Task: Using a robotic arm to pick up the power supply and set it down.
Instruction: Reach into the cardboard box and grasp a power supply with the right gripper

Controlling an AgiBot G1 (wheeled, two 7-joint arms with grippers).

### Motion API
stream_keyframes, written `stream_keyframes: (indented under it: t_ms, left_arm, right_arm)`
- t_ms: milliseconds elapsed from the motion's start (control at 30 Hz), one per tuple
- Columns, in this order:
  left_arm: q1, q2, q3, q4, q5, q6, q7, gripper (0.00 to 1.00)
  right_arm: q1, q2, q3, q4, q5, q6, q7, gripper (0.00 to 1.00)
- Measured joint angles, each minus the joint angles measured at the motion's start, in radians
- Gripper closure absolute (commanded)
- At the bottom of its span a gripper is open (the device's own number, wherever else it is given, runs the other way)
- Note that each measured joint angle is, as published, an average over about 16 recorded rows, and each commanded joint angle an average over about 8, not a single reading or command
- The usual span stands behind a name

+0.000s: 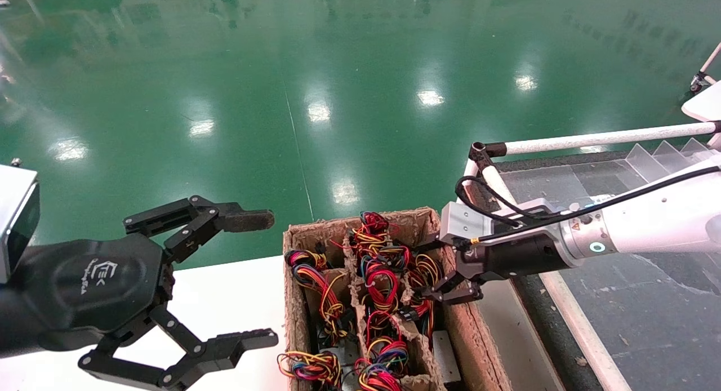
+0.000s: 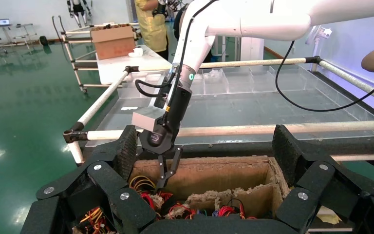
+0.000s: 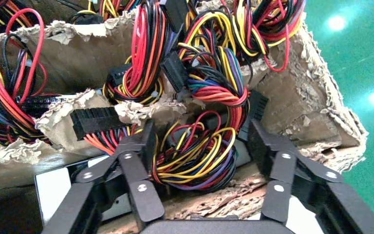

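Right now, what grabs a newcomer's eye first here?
The ragged cardboard box at the table's edge, its compartments stuffed with red, yellow and orange wire bundles. The right gripper reaches into it, fingers open around one bundle. The left gripper looms large on the left, open, hovering beside the box.

Glossy green floor, mirroring rows of bright ceiling lights as white patches. White tabletop in the foreground of the head view. Frame of white tubes with black corner joints, enclosing a dark surface with clear plastic dividers. In the left wrist view: farther white table bearing a brown carton; pale wall behind; desk with a laptop at the far edge.
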Motion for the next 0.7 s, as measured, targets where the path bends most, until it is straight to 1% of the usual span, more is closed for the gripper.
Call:
stream_keyframes:
  t_ms: [700]
  left_arm:
    - [0.000, 0.000, 0.000, 0.000, 0.000, 0.000, 0.000, 0.00]
  right_arm:
    - [0.040, -0.023, -0.017, -0.087, -0.025, -0.021, -0.068, 1.00]
